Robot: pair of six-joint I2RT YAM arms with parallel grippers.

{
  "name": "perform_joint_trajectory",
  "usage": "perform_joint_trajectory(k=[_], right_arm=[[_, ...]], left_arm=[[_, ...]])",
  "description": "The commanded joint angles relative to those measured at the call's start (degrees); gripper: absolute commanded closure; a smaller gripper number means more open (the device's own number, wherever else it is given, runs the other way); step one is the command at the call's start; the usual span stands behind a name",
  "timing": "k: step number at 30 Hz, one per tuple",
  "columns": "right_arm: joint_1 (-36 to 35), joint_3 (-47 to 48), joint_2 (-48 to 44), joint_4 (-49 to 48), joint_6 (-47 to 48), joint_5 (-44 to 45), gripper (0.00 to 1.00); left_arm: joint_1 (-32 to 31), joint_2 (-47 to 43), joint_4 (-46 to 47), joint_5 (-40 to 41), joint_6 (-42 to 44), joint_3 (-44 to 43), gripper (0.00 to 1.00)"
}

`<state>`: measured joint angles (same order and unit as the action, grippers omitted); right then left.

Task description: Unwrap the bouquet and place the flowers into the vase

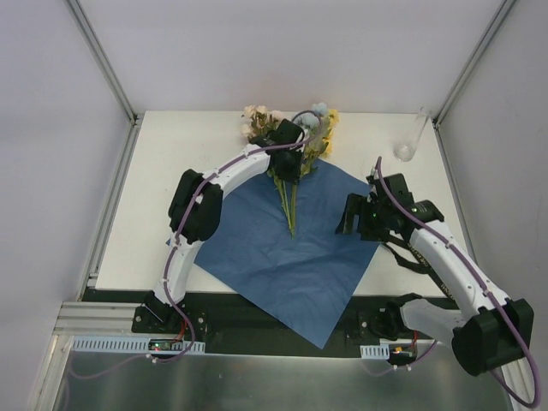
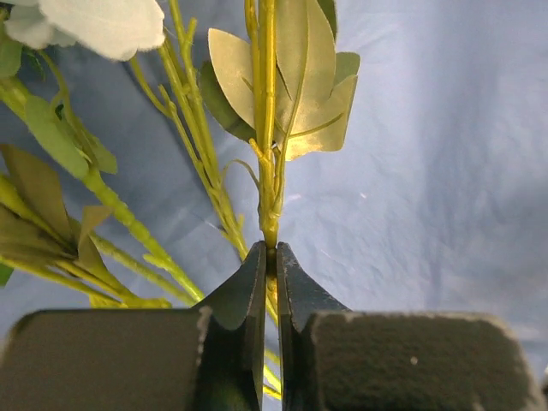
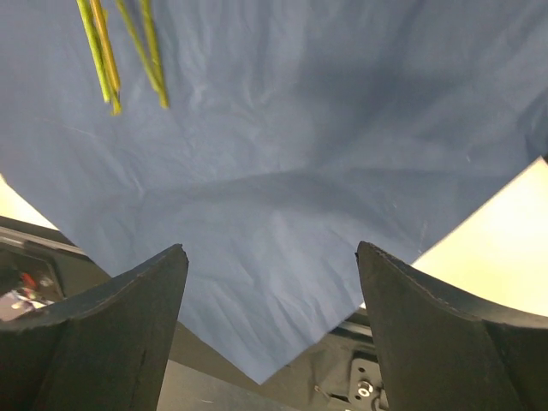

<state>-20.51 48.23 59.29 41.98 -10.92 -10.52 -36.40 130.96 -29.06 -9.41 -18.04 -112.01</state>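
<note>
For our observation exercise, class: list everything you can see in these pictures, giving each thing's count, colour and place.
flowers: one loose bunch, pink, cream, pale-blue and yellow on green stems, lying across the paper's far corner
paper sheet: one, blue, spread flat mid-table, near corner overhanging the edge
vase: one, clear glass, upright at the table's far right
table: one, white, under everything
left fingers: two, black, shut on one green stem
right fingers: two, black, open above the paper's right side

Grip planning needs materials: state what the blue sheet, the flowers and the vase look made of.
Blue sheet: matte paper, likely; it holds soft creases. Flowers: probably plastic and fabric; stems look moulded, leaves uniform. Vase: clear glass or plastic; table shows through.
</note>
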Motion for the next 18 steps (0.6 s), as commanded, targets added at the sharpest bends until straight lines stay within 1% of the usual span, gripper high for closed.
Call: perform_joint_trajectory(k=[1, 3, 4, 5, 6, 7, 9, 11, 12, 16, 18], right_arm=[[1.17, 9.68, 5.99, -4.0, -2.0, -3.89, 0.16], [1.7, 11.97, 8.2, -5.06, -4.27, -6.25, 0.16], [2.66, 13.72, 10.3, -7.06, -5.85, -7.57, 0.16], [3.19, 14.0, 11.28, -8.82, -10.48, -10.97, 0.16], [3.72, 14.17, 12.25, -10.84, -12.96, -13.1, 0.16], [4.51, 14.17, 14.34, -15.91, -15.25, -14.77, 0.17], [4.87, 14.61, 16.73, -20.6, -22.18, -18.46, 0.17], [4.96, 16.01, 20.42, -25.79, -25.28, -19.79, 0.17], [4.96, 15.93, 21.3, -29.46, -27.9, -19.54, 0.17], [4.96, 14.79, 24.73, -35.55, -31.61, -15.41, 0.12], [5.04, 14.09, 25.7, -38.09, -32.58, -13.39, 0.12]], left_arm=[[-0.42, -11.41, -0.21, -4.47, -0.06, 1.79, 1.0], [-0.42, -13.17, -0.12, -6.84, -0.33, 2.67, 1.0], [-0.42, -15.18, -0.12, -8.68, -0.24, 3.8, 1.0], [-0.42, -16.33, -0.12, -8.96, -0.06, 4.51, 1.0], [-0.42, -17.39, -0.12, -8.79, 0.29, 5.82, 1.0], [-0.42, -18.36, -0.03, -8.7, 0.55, 6.53, 1.0], [-0.42, -20.65, -0.12, -9.22, 0.38, 7.59, 1.0], [-0.6, -21.71, 0.4, -11.23, -0.41, 8.99, 1.0], [-0.77, -21.88, 0.84, -11.85, -1.2, 10.22, 1.0], [-1.13, -22.14, 3.12, -13.96, -3.22, 12.68, 1.0], [-1.3, -22.58, 4.09, -14.67, -3.75, 14.09, 1.0]])
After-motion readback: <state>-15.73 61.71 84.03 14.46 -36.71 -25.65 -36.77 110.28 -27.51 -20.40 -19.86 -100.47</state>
